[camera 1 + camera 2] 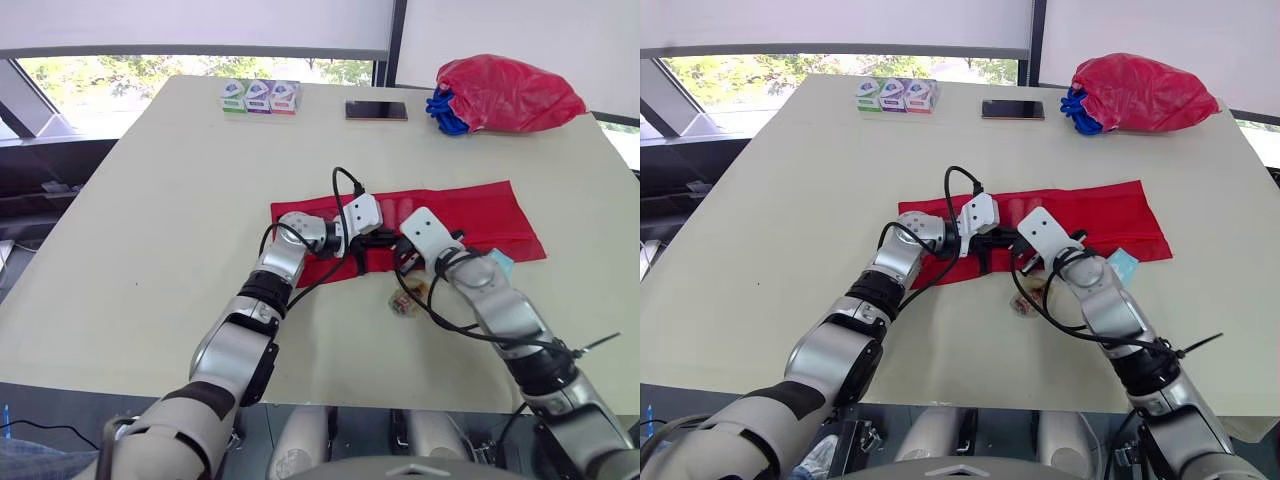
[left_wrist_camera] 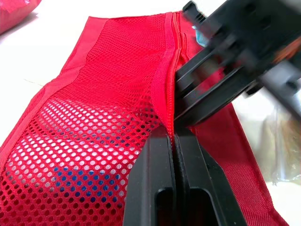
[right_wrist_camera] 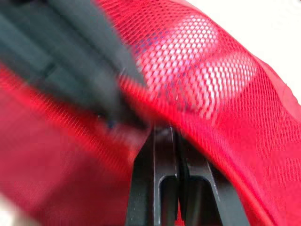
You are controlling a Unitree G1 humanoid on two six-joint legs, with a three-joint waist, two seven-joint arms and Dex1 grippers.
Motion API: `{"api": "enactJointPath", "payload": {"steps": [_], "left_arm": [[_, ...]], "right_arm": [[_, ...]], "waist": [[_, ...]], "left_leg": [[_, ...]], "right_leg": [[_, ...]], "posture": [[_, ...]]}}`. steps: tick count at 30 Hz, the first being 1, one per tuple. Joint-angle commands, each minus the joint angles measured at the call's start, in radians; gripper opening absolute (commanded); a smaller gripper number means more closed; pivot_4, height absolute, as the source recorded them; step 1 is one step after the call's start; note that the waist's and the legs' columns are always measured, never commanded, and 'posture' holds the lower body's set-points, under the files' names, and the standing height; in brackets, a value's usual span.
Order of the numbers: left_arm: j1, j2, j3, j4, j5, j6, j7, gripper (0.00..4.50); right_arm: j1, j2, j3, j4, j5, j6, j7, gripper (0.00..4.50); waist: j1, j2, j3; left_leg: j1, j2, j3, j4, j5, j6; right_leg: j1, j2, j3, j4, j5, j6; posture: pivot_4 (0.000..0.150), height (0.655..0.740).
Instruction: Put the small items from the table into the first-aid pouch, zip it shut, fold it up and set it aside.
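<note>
Matt cloth and hard plastic on a smooth cream tabletop [image 1: 150,230].
The red cloth first-aid pouch [image 1: 480,215] is a matt, finely woven fabric with an open-holed mesh panel [image 2: 94,136] and a stitched seam. The fingers of the left claw [image 2: 172,135] and the right claw [image 3: 165,131] are matt black hard plastic. The tabletop has a low, even sheen. The clear plastic packet [image 1: 407,298] is crinkled and shiny, the red plastic bag [image 1: 510,92] glossy and wrinkled, the flat dark phone [image 1: 377,110] glassy.
</note>
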Motion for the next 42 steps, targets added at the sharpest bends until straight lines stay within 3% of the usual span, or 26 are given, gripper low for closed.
{"api": "enactJointPath", "payload": {"steps": [1,7,12,16,19,21,22,24,27,34,42], "left_arm": [[-0.015,-0.002,0.005,-0.008,-0.010,-0.023,0.002,0.00],[-0.027,-0.002,0.008,0.014,-0.009,-0.034,0.004,0.00],[-0.034,0.000,0.009,0.031,-0.007,-0.054,0.004,0.00],[-0.038,0.002,0.010,0.048,-0.005,-0.071,0.010,0.00],[-0.041,0.009,0.013,0.058,-0.004,-0.087,0.012,0.00],[-0.043,0.019,0.016,0.065,-0.012,-0.070,-0.011,0.00],[-0.043,0.025,0.016,0.069,-0.013,-0.066,-0.018,0.00],[-0.042,0.036,0.016,0.077,-0.009,-0.076,-0.020,0.00],[-0.043,0.050,0.017,0.088,-0.004,-0.089,-0.021,0.00],[-0.043,0.092,0.015,0.116,0.002,-0.121,-0.042,0.00],[-0.052,0.170,0.003,0.145,0.024,-0.172,-0.101,0.00]], "right_arm": [[0.056,-0.059,-0.111,-0.165,0.075,-0.002,0.084,0.07],[0.247,-0.172,-0.459,-0.297,0.309,-0.013,0.265,0.07],[0.384,-0.284,-0.738,-0.247,0.516,-0.161,0.527,0.07],[0.413,-0.351,-0.911,-0.166,0.702,-0.161,0.689,0.07],[0.474,-0.445,-1.001,-0.124,0.780,-0.161,0.849,0.72],[0.522,-0.524,-1.059,-0.105,0.833,-0.114,0.934,1.98],[0.540,-0.556,-1.075,-0.102,0.841,-0.107,0.963,2.25],[0.542,-0.622,-1.119,-0.100,0.881,-0.070,0.996,3.41],[0.544,-0.681,-1.176,-0.096,0.914,-0.034,1.032,4.44],[0.565,-0.721,-1.222,-0.105,0.926,-0.008,1.068,4.44],[0.512,-0.698,-1.126,-0.169,0.963,-0.030,1.021,4.44]], "waist": [[0.001,0.000,0.000],[0.007,0.000,0.000],[0.004,0.000,0.000],[0.005,0.000,0.000],[0.008,0.001,0.000],[0.007,0.000,0.000],[0.007,0.001,0.000],[0.005,0.001,0.000],[0.004,0.001,0.000],[0.012,0.000,0.000],[0.010,0.000,0.000]], "left_leg": [[0.000,0.000,0.000,0.000,0.000,0.000],[0.000,0.000,-0.001,0.000,0.000,0.000],[0.001,0.001,0.000,0.000,0.000,0.000],[0.001,0.002,0.000,0.000,0.000,0.000],[0.001,0.004,0.000,0.000,0.000,0.000],[0.001,0.004,0.000,0.000,0.000,0.001],[0.001,0.004,0.000,0.000,0.000,0.001],[0.002,0.005,0.001,0.000,0.000,0.001],[0.002,0.007,0.002,0.000,0.000,0.001],[0.001,0.007,0.002,0.000,-0.001,0.001],[0.001,0.008,0.002,0.000,-0.001,0.001]], "right_leg": [[0.000,0.000,0.000,0.000,0.000,0.000],[0.001,0.000,-0.001,-0.001,0.000,0.000],[0.002,0.000,-0.001,-0.002,0.000,0.000],[0.003,0.000,0.000,-0.002,0.000,0.000],[0.003,0.000,-0.001,-0.002,0.000,0.000],[0.003,0.000,-0.001,-0.002,0.000,0.000],[0.003,0.000,0.000,-0.002,0.000,0.000],[0.003,0.000,0.000,-0.003,0.000,0.000],[0.003,0.001,0.000,-0.003,0.000,0.000],[0.003,0.001,0.000,-0.006,0.000,0.000],[0.003,0.001,0.000,-0.006,0.000,0.000]], "posture": [[0.150,0.7400],[0.150,0.7400],[0.150,0.7400],[0.150,0.7400],[0.150,0.7400],[0.150,0.7400],[0.150,0.7400],[0.150,0.7400],[0.150,0.7400],[0.150,0.7400],[0.150,0.7400]]}}
